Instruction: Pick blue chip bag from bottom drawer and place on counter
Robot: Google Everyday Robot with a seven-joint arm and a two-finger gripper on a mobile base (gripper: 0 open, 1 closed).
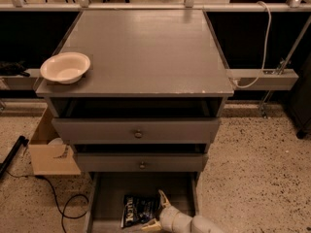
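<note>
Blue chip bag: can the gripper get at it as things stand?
Probably yes. The gripper is inside the open bottom drawer, jaws spread at the right edge of the blue chip bag, with that edge between them.

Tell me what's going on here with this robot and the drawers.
The robot's arm reaches into the pulled-out bottom drawer, where the blue chip bag lies flat. Its gripper is at the bag's right edge with its fingers spread open, and the bag is not yet lifted. Whether the fingers touch the bag is unclear. A white bowl sits on the counter above, near its front left corner.
</note>
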